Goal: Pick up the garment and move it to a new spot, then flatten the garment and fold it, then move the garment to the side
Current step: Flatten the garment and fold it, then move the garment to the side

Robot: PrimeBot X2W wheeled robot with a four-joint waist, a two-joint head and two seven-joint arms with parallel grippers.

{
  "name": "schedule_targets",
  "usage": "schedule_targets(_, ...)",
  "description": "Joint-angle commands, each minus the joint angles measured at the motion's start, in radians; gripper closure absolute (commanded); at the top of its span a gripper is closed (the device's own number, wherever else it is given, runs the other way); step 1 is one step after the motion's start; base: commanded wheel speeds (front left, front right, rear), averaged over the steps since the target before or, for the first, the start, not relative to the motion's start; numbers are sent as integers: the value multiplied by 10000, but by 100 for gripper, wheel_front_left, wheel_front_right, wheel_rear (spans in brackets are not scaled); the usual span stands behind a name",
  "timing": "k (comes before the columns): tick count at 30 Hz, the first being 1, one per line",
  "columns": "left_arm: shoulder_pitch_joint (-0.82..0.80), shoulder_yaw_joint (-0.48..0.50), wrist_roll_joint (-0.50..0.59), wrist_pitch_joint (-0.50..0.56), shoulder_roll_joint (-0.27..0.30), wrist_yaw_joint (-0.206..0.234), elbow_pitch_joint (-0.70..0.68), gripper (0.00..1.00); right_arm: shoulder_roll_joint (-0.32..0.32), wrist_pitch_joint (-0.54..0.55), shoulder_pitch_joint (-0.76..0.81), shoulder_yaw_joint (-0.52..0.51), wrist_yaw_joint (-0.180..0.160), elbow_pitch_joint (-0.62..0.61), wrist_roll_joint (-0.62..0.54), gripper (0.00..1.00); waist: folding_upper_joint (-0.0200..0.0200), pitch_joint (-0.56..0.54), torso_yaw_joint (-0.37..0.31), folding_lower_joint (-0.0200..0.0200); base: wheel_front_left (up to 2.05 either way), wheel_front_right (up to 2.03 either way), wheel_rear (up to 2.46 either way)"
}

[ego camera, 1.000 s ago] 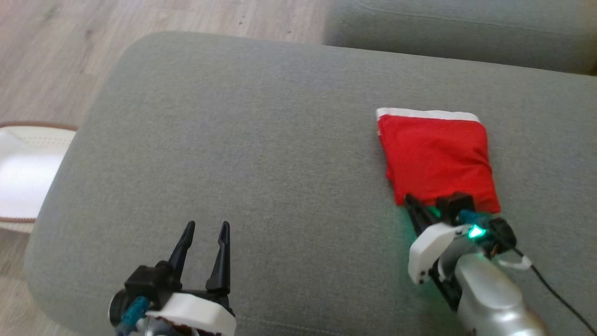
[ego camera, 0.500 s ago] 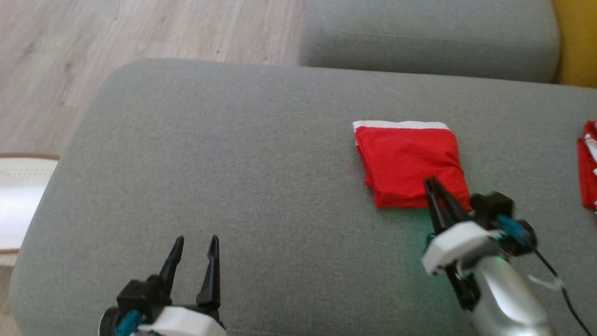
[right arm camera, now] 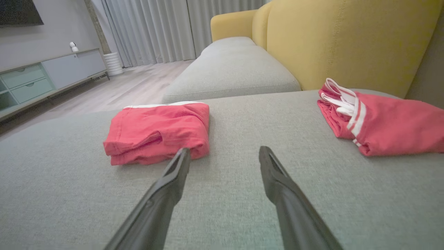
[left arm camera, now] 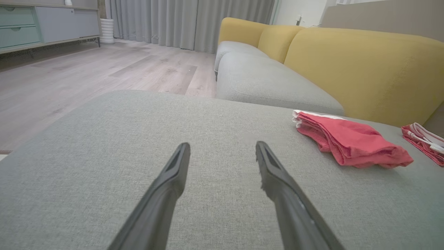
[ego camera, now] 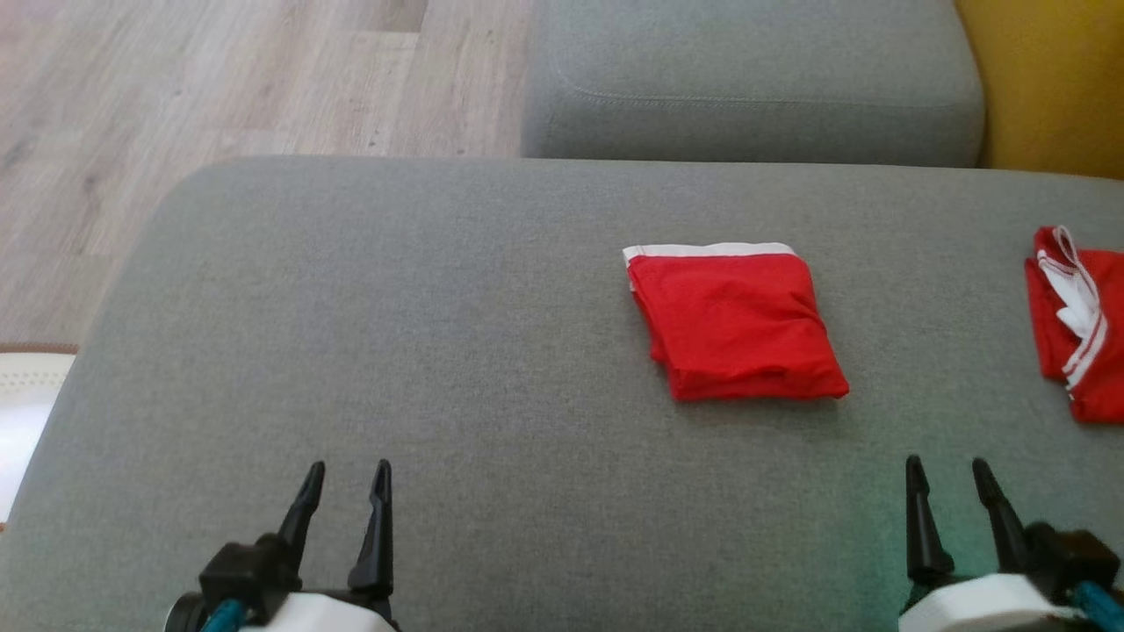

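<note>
Grippers, two of them, are pointing across the grey cushion (ego camera: 439, 351), and two red garments are lying on it. The left gripper (ego camera: 349, 465) is sitting at the near left, fingers spread apart with nothing between them. The folded garment (ego camera: 733, 325), a white band along its far edge, is lying flat right of the cushion's middle, well ahead of that gripper. The right gripper (ego camera: 947, 461) is likewise gaping and empty, the folded garment lying ahead to its left, apart from it. The second garment (ego camera: 1076, 338), white-striped, is lying at the cushion's right edge.
</note>
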Motion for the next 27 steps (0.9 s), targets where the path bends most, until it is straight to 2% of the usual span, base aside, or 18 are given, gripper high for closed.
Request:
schedule_targets(1, -187, 335, 117, -78, -30, -72, -243, 0, -50, -134, -240, 190, 67, -364, -95, 0, 0, -51, -48, 0, 0, 0, 0)
schedule_targets(20, -260, 257, 152, -78, -30, -179, -118, 0, 96, -135, -294, 120, 67, -230, 9, 0, 0, 43, -161, 0, 0, 0, 0)
schedule_targets(24, -317, 193, 126, -78, -30, -175, -127, 0, 33, -13, -939, 330, 67, 56, 402, 0, 0, 195, -73, 0, 0, 0, 0)
schedule_targets(27, -419, 121, 135, -78, -30, -197, -126, 0, -95, 835, -1936, 435, 67, 260, 1026, 0, 0, 448, 21, 0, 0, 0, 0)
